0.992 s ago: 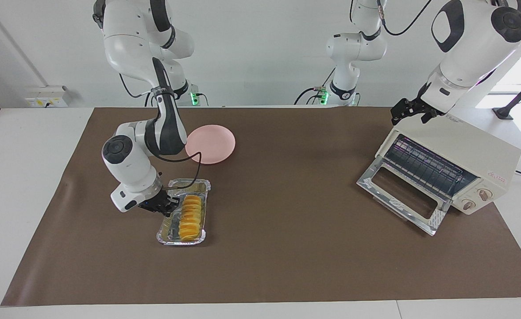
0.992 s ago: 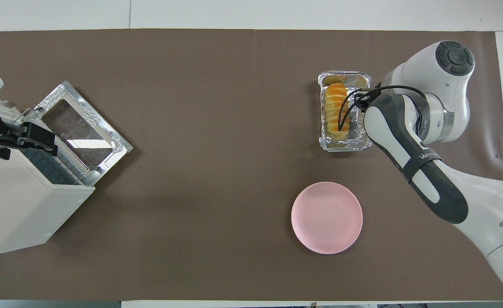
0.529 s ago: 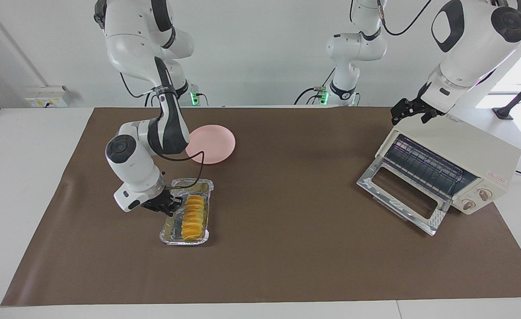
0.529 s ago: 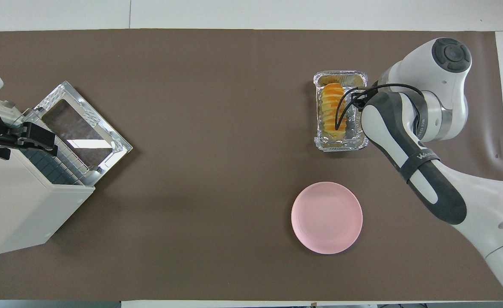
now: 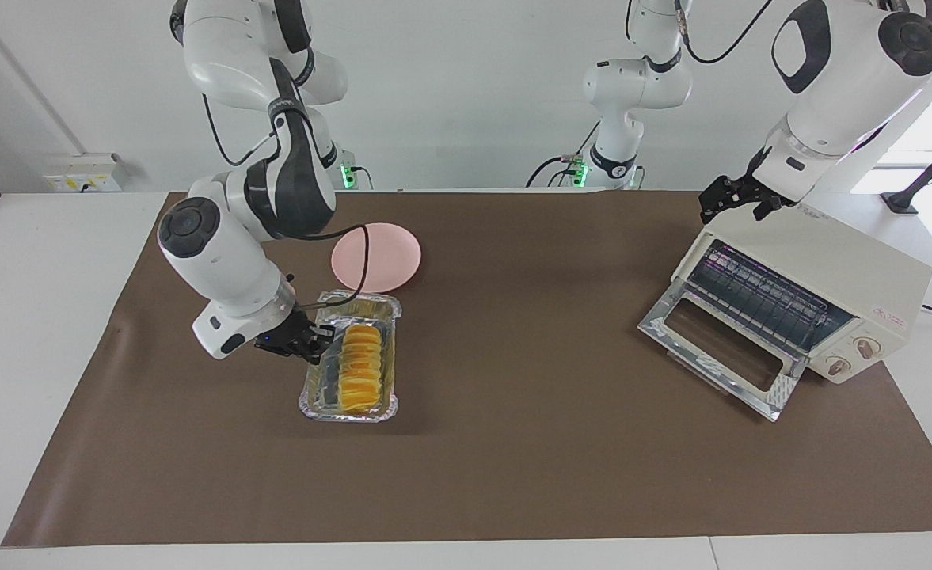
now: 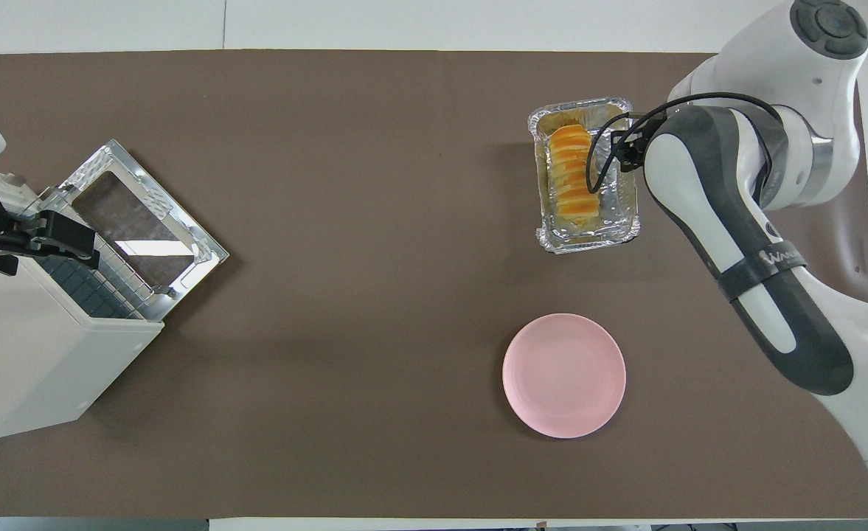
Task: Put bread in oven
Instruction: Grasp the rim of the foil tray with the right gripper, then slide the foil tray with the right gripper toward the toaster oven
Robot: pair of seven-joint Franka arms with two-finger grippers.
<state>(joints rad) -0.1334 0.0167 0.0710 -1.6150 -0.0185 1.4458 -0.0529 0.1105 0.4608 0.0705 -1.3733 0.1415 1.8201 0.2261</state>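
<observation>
The golden ridged bread (image 5: 361, 360) (image 6: 570, 173) lies in a crinkled foil tray (image 5: 347, 416) (image 6: 588, 243). My right gripper (image 5: 319, 342) (image 6: 629, 144) is shut on the tray's long side rim. It holds the tray a little above the brown mat, toward the right arm's end of the table. The cream oven (image 5: 846, 269) (image 6: 28, 354) stands at the left arm's end with its glass door (image 5: 711, 348) (image 6: 146, 221) dropped open and the wire rack showing. My left gripper (image 5: 739, 198) (image 6: 57, 240) hangs open over the oven's top front corner and waits.
A round pink plate (image 5: 377, 257) (image 6: 564, 375) lies on the mat nearer to the robots than the spot under the tray. The brown mat (image 5: 513, 443) covers most of the white table. The left arm's base stands at the back in the middle.
The right arm has risen and carried the foil tray with the bread off the mat, a short way toward the left arm's end. The left arm has not moved.
</observation>
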